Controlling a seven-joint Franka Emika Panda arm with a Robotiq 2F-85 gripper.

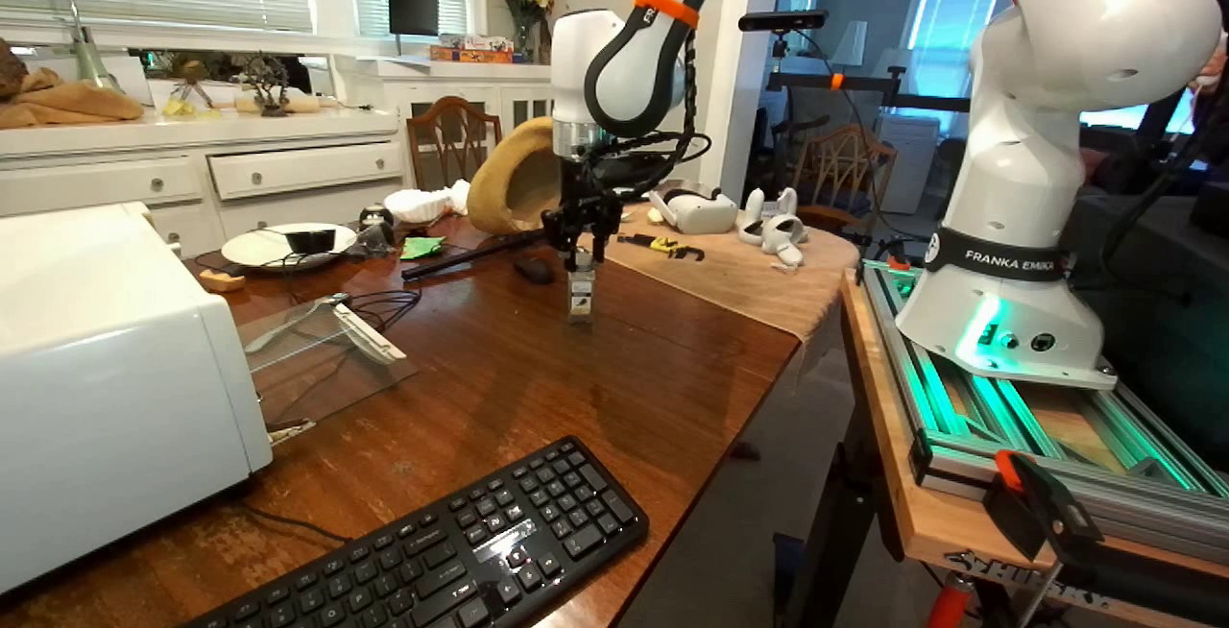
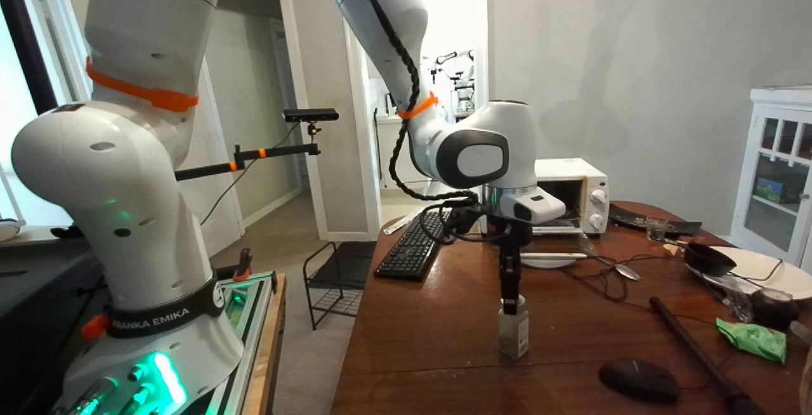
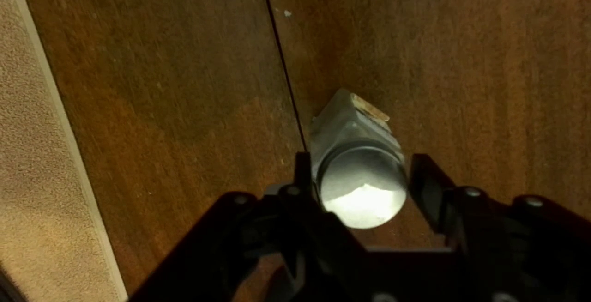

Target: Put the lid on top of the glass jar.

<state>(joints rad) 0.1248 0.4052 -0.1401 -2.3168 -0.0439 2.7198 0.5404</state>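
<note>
The small upright clear glass jar [image 1: 581, 301] with a light label stands on the brown table, and it also shows in an exterior view [image 2: 513, 337] and the wrist view [image 3: 336, 116]. A round silver lid [image 3: 363, 196] lies flat over the jar's mouth. My gripper [image 3: 360, 156] points straight down with one finger on each side of the lid. A small gap shows between the lid and the right finger, so the jaws look open around it. In an exterior view, the gripper [image 2: 510, 308] partly hides the lid and the jar's top.
A black keyboard [image 1: 451, 542] and a white toaster oven [image 1: 115, 350] share the table. A black mouse [image 2: 638, 379], a black rod [image 2: 698, 355] and a white dish [image 2: 780, 269] lie near the jar. A tan woven bowl-shaped object [image 1: 514, 181] stands behind the gripper.
</note>
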